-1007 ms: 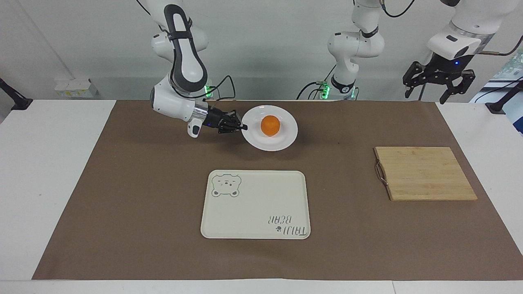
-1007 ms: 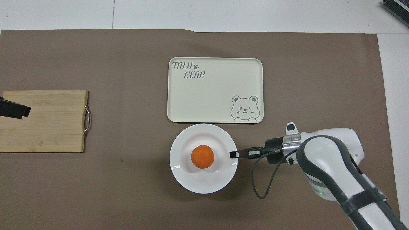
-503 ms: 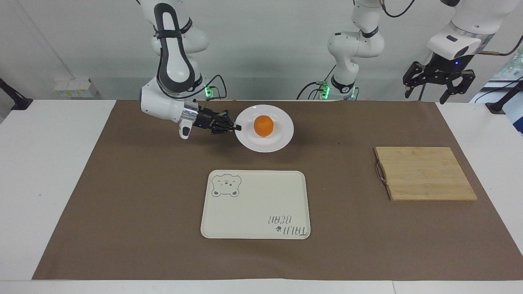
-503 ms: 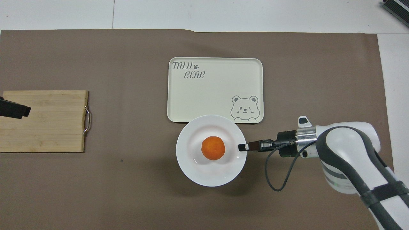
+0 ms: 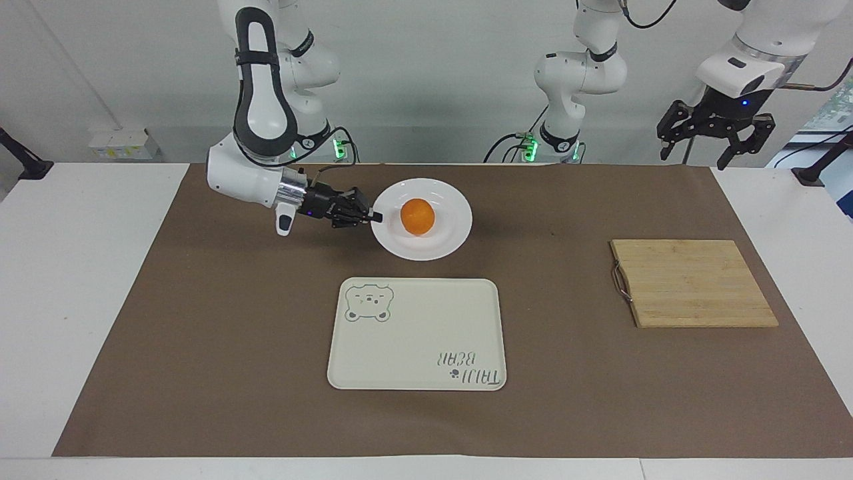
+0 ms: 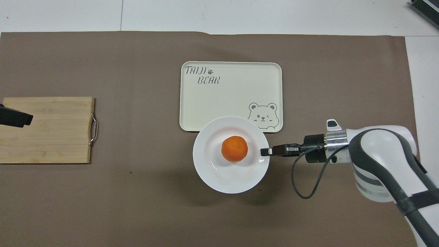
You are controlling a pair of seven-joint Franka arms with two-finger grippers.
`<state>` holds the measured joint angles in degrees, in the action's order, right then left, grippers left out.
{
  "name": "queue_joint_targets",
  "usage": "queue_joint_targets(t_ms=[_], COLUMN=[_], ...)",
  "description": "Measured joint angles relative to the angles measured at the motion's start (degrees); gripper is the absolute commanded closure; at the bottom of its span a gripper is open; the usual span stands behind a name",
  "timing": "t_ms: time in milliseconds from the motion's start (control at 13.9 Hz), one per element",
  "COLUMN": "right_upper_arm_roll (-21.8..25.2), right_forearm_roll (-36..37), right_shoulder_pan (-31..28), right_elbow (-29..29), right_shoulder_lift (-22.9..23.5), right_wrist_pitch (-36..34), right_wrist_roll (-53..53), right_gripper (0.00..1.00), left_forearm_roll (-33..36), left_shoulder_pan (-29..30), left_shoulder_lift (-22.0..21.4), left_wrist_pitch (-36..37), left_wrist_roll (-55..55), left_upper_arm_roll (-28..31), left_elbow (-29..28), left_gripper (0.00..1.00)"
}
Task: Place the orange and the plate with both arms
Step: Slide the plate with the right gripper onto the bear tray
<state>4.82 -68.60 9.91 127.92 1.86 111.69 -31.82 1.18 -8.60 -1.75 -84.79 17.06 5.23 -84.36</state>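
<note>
White and glossy, the plate (image 5: 421, 219) hung lifted above the brown paper sheet (image 5: 200, 333) that covered the counter (image 5: 80, 267), casting a shadow beneath it. The right pincer (image 5: 374, 217) was clamped tight on the plate's rim, at the edge toward the right arm's end of the counter. The orange (image 5: 418, 217) sat in the middle of the plate, apparently steady.

In the overhead view the plate's rim overlapped the near edge of the cream bear-print tray (image 6: 231, 96). The facing view showed that it was in the air and nearer to the robots than the tray, not resting on it.

The left pincer (image 5: 715, 137) waited high over the left arm's end of the counter, its jaws spread wide and holding nothing. The bamboo cutting board (image 5: 693, 283) lay below it, also bare.

Judging by this, the orange was already on the plate, so that part looked done. The plate itself was mid-carry and not yet set down. The tray seemed the likely destination, though the pictures did not settle that. What was left: bring the plate over its resting place, lower it level so the orange would not roll, and let go of the rim.
</note>
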Motion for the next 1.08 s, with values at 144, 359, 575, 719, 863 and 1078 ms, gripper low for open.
queue_joint_targets(t_ms=[144, 359, 575, 719, 863, 1078], right_upper_arm_roll=[0.0, 0.03, 0.07, 0.08, 0.12, 0.05], right_forearm_roll=[0.0, 0.0, 0.0, 0.0, 0.0, -0.81], right_shoulder_pan=[-0.44, -1.5, -3.05, -4.03, -4.53, -4.56], right_elbow=[-1.94, -4.68, -7.39, -9.74, -13.24, -20.12], right_shoulder_lift=[1.24, 3.05, 4.82, 6.71, 9.8, 16.5], right_wrist_pitch=[0.0, 0.0, 0.0, 0.0, 0.01, 0.63], right_wrist_roll=[1.15, 2.14, 2.19, 2.2, 2.2, 2.26], right_gripper=[1.0, 1.0, 1.0, 1.0, 1.0, 1.0], left_forearm_roll=[0.0, 0.0, 0.0, 0.0, 0.0, 0.0], left_shoulder_pan=[0.0, 0.0, 0.0, 0.0, 0.0, 0.0], left_shoulder_lift=[0.0, 0.0, 0.0, 0.0, 0.0, 0.0], left_wrist_pitch=[0.0, 0.0, 0.0, 0.0, 0.0, 0.0], left_wrist_roll=[0.0, 0.0, 0.0, 0.0, 0.0, 0.0], left_upper_arm_roll=[0.0, 0.0, 0.0, 0.0, 0.0, 0.0], left_elbow=[0.0, 0.0, 0.0, 0.0, 0.0, 0.0], left_gripper=[0.0, 0.0, 0.0, 0.0, 0.0, 0.0])
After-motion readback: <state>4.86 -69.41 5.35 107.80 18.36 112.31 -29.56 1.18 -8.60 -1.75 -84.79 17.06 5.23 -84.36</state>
